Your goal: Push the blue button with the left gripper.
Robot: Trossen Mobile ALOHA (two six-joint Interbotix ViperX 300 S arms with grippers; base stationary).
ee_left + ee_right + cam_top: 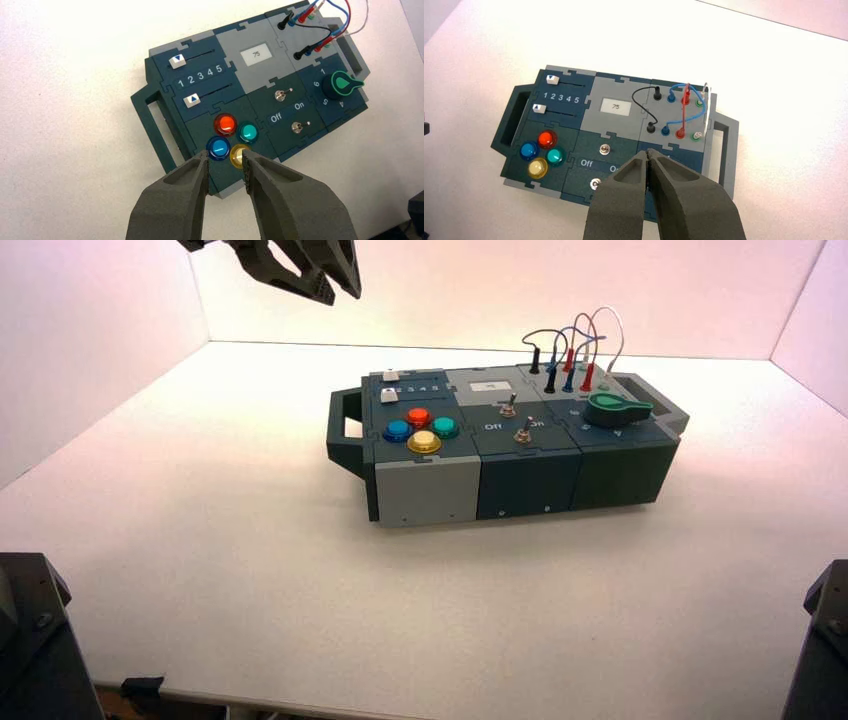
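Observation:
The blue button sits on the left end of the dark box, in a cluster with red, teal-green and yellow buttons. My left gripper hangs high above the table, behind and to the left of the box. In the left wrist view its two fingers stand open with nothing between them, and the blue button shows just past the left gripper, far below it. My right gripper hovers above the box, shut and empty; the high view does not show it.
The red button, teal-green button and yellow button crowd the blue one. Behind them lie two sliders beside a small display reading 75. Two toggle switches, a green knob and plugged wires fill the rest. White walls enclose the table.

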